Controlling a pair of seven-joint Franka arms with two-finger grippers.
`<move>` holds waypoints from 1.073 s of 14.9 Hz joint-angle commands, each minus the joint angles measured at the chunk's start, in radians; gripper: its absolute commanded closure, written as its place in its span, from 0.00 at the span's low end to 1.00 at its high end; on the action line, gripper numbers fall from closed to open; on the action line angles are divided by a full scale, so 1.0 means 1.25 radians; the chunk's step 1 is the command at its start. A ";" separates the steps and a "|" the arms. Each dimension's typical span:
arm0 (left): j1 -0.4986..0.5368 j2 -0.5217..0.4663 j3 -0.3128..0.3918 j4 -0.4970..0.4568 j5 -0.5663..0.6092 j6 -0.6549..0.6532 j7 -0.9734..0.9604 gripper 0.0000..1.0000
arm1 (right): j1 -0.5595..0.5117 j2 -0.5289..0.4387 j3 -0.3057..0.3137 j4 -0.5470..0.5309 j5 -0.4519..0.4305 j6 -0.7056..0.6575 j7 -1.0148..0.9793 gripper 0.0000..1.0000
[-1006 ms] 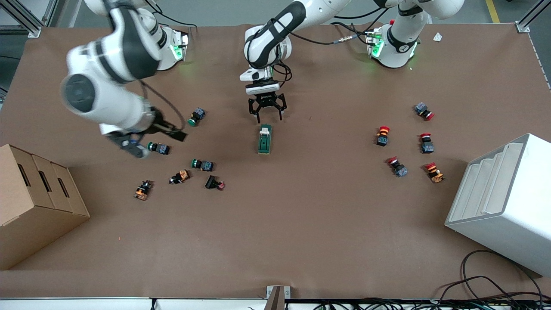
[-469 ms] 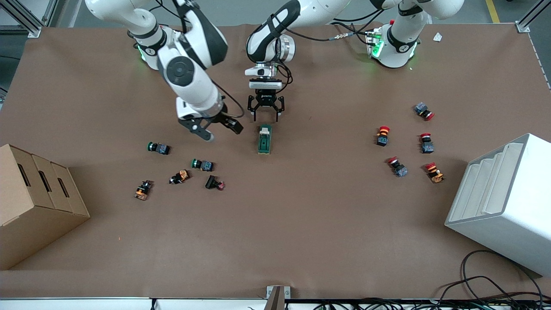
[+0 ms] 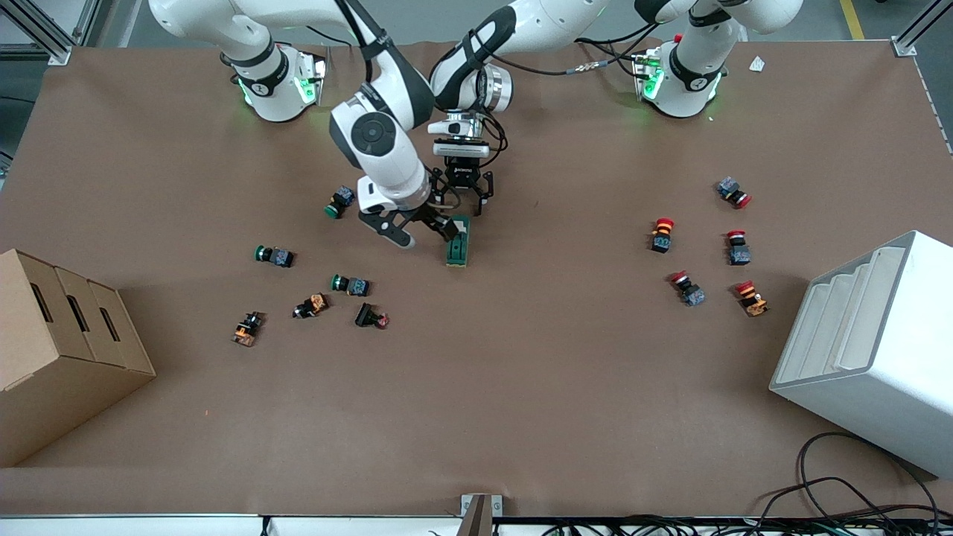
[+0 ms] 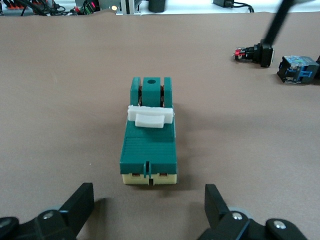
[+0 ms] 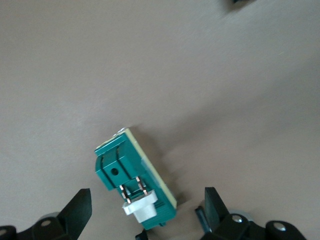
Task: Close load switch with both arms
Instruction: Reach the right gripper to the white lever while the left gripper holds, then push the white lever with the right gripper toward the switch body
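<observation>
The load switch [image 3: 458, 247], a dark green block with a cream-white lever [image 4: 150, 117], lies flat mid-table. My left gripper [image 3: 463, 198] hovers open low over the table, just short of the switch's end farther from the front camera. In the left wrist view the switch [image 4: 149, 145] lies just ahead of the spread fingers [image 4: 80, 206], which hold nothing. My right gripper [image 3: 421, 229] is open beside the switch, toward the right arm's end of the table, one finger overlapping its edge. In the right wrist view the switch's lever end [image 5: 142, 207] lies between the open fingers [image 5: 215, 210], without visible contact.
Green-capped and orange push buttons [image 3: 350, 284] are scattered toward the right arm's end, beside a cardboard box [image 3: 59, 350]. Red-capped push buttons [image 3: 689, 289] lie toward the left arm's end, next to a white rack [image 3: 871, 350].
The right arm swung from over the green-capped buttons to the load switch, its open gripper arriving beside it. The left gripper lowered a little, staying just short of the switch's far end.
</observation>
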 commanded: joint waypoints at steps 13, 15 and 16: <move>-0.021 0.031 0.013 0.012 0.040 -0.048 -0.051 0.02 | 0.086 0.111 -0.008 0.062 0.016 0.066 0.106 0.00; -0.021 0.031 0.014 0.013 0.040 -0.048 -0.051 0.02 | 0.086 0.127 -0.008 0.082 0.016 0.066 0.124 0.00; -0.021 0.031 0.014 0.015 0.040 -0.048 -0.052 0.02 | 0.086 0.136 -0.008 0.092 0.016 0.066 0.133 0.00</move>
